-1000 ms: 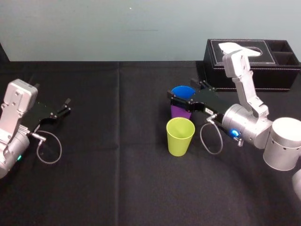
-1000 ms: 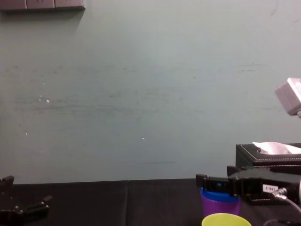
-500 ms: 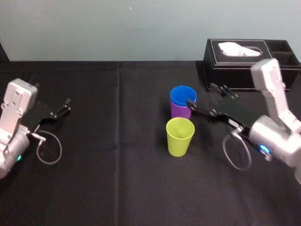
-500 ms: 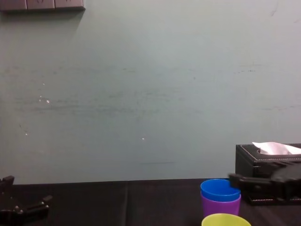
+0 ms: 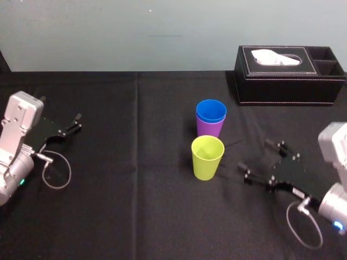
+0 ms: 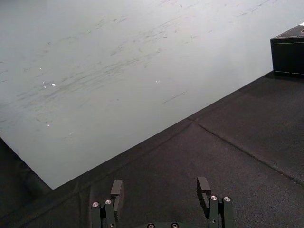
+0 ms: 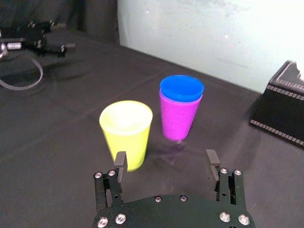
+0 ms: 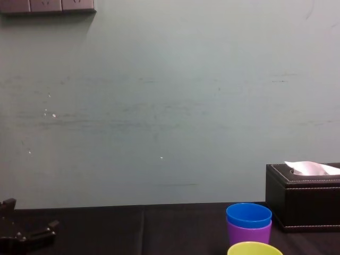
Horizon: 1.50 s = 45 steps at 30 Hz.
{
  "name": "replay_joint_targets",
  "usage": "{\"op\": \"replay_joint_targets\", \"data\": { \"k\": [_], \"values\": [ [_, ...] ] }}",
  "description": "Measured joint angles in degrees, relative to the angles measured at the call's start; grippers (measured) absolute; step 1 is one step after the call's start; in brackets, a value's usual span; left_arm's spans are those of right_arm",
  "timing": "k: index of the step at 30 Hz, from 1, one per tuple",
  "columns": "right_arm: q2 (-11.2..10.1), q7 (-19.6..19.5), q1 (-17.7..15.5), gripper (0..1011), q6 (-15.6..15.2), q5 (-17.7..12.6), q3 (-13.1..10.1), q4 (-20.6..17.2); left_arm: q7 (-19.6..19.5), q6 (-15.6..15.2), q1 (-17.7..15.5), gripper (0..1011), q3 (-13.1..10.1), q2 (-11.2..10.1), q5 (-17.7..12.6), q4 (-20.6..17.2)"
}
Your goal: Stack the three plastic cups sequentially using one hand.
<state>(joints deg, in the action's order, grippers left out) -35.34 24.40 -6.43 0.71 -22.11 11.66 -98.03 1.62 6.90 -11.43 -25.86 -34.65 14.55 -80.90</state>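
The blue cup (image 5: 211, 110) sits nested inside the purple cup (image 5: 209, 128) near the table's middle. Just in front of them the yellow-green cup (image 5: 207, 157) stands upright on its own. My right gripper (image 5: 256, 160) hovers low to the right of the yellow-green cup, open and empty, well apart from all cups. Its wrist view shows the right gripper (image 7: 166, 161), the yellow-green cup (image 7: 127, 133) and the blue cup (image 7: 182, 88) in the purple cup (image 7: 178, 118) ahead. The chest view shows the blue cup (image 8: 248, 214), purple cup (image 8: 248, 232) and yellow-green rim (image 8: 255, 248). My left gripper (image 5: 76, 122) rests open at the far left.
A black tissue box (image 5: 290, 76) stands at the back right, behind the cups; it also appears as the tissue box (image 8: 303, 204) in the chest view. The table is covered in black cloth (image 5: 135, 206), bare in front and to the left of the cups.
My right gripper has drawn back from the blue-in-purple stack, toward me and to the right, staying open. The stack stays put. The left arm has not moved.
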Motion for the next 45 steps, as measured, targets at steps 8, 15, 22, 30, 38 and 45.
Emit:
{"op": "replay_joint_targets", "data": {
  "k": [8,15,22,30,38,45],
  "values": [
    [0.5,1.9,-2.3,1002,3.5,1.6,1.1,1.2,0.0,0.0,0.0,1011,0.0,0.0,0.0,0.0],
    [2.0,2.6,-0.9,1002,4.5,2.9,2.8,2.7,0.0,0.0,0.0,1012,0.0,0.0,0.0,0.0],
    [4.2,3.0,1.5,1002,4.5,2.8,4.2,4.8,0.0,0.0,0.0,1011,0.0,0.0,0.0,0.0],
    [6.1,3.1,4.5,1002,4.1,3.3,6.1,7.5,0.0,0.0,0.0,1011,0.0,0.0,0.0,0.0],
    [8.1,3.2,7.6,1002,3.9,4.0,7.8,10.1,0.0,0.0,0.0,1011,0.0,0.0,0.0,0.0],
    [9.2,3.2,9.5,1003,3.7,4.2,8.7,11.9,0.0,0.0,0.0,1011,0.0,0.0,0.0,0.0]
  ]
}}
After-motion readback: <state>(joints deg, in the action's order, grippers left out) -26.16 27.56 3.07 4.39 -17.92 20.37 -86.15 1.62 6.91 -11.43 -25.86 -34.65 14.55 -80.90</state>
